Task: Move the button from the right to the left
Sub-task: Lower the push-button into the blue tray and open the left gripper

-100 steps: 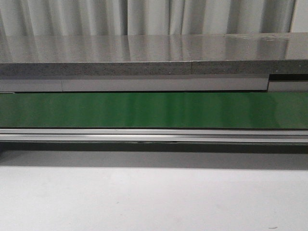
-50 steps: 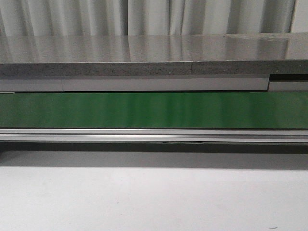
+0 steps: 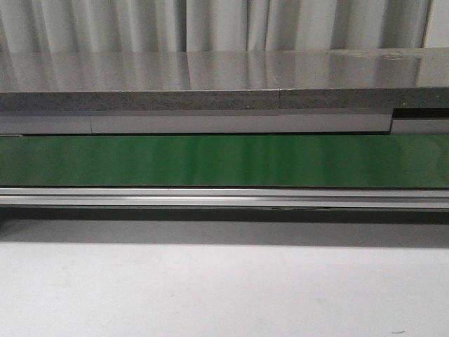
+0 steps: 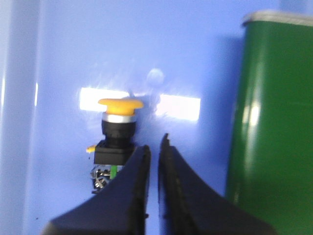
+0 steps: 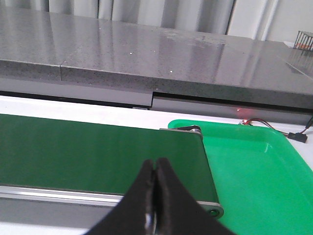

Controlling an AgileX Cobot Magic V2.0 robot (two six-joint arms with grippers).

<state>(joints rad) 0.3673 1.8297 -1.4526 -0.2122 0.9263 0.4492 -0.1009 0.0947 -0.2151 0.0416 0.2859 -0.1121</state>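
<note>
We're seeing no arm, no gripper and no button in the front view; only the green belt (image 3: 224,161), its metal rail (image 3: 224,199) and the grey speckled counter (image 3: 210,77) behind are showing there. In the left wrist view the picture is looking blurry, and the button's lower metal bits are partly hidden behind a finger, so we can't make out details. The button (image 4: 117,132) is lying on its side on a pale blue surface (image 4: 63,58), just beside the left gripper (image 4: 154,144) tips, off to one side and not betw. the fingers; whether it's touching we can't tell. Left fingers are sitting nearly together w/ a thin gap, holding nothing. Right gripper (image 5: 155,169) is pressed closed, empty, hanging over the belt's end near a glossy green tray (image 5: 259,161). Button cap is looking rounded, yellow-orange, over a silver ring and a black blocky body. Belt is looking smooth, shiny.
</note>
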